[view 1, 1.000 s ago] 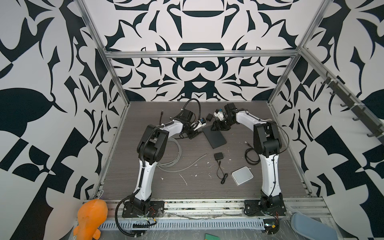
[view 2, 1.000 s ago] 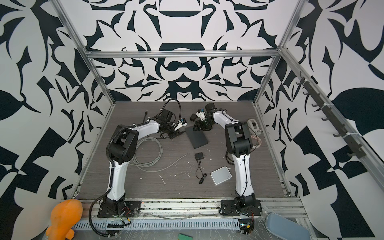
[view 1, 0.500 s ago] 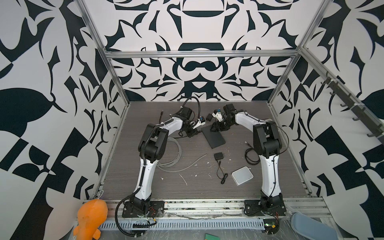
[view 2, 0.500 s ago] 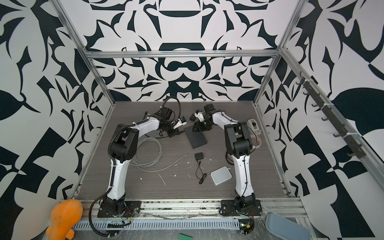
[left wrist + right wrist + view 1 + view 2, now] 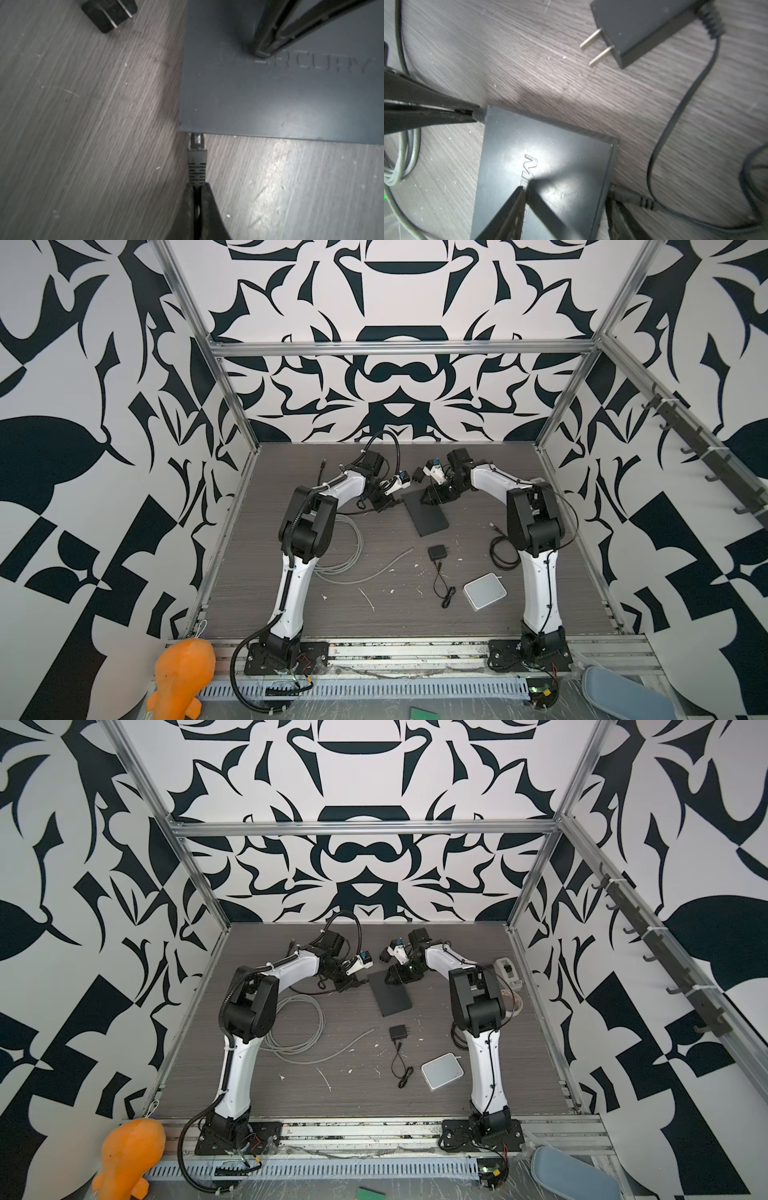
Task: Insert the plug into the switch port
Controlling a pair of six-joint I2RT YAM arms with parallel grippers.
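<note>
At the edge of the flat matte-black rectangular box (image 5: 270,99), left gripper (image 5: 197,188) clamped on grey ribbed cable plug (image 5: 197,164), tip in switch port (image 5: 195,134), right gripper (image 5: 566,194) spread, one finger (image 5: 508,212) atop box.

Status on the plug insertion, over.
Left gripper shut on plug. Right gripper open, one finger on switch top. Plug tip at switch port, not fully seated. Nothing blocking.
</note>
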